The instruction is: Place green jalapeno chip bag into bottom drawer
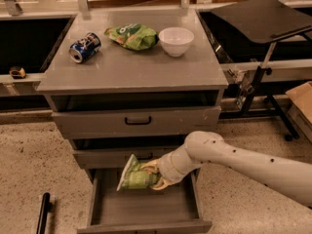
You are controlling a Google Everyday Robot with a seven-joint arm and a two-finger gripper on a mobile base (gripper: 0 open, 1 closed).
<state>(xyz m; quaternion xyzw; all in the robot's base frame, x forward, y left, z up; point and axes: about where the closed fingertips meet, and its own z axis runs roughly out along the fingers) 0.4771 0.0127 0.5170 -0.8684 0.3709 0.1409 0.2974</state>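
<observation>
The green jalapeno chip bag (131, 177), pale green with whitish ends, is held tilted just above the open bottom drawer (146, 209), over its left rear part. My gripper (152, 175) is shut on the bag's right end, with my white arm reaching in from the lower right. The drawer's flat grey inside shows below the bag.
On the cabinet top (131, 69) lie a soda can (85, 47), a brighter green bag (132, 35) and a white bowl (176, 40). Two shut grey drawer fronts with black handles (138, 121) sit above. A black stand (263, 18) is at right; a black rod (43, 213) is on the floor.
</observation>
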